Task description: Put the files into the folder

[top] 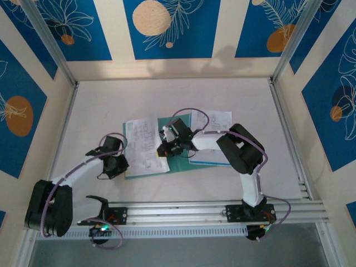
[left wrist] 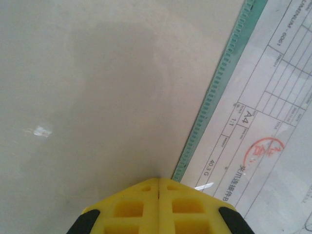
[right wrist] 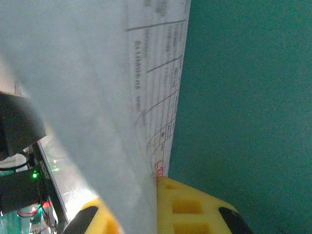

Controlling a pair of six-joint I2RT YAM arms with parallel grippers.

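white table (top: 167,100) | blue/cream patterned walls (top: 167,28) | L tool (left wrist: 159,181) closed at folder (left wrist: 210,100) edge | R tool (right wrist: 157,184) pinching file sheet (right wrist: 97,97)

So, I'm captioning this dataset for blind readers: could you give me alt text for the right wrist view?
The right end effector, yellow and shut, pinches the edge of a printed white sheet that rises across the left of the frame. The plain teal folder lies flat to the sheet's right.
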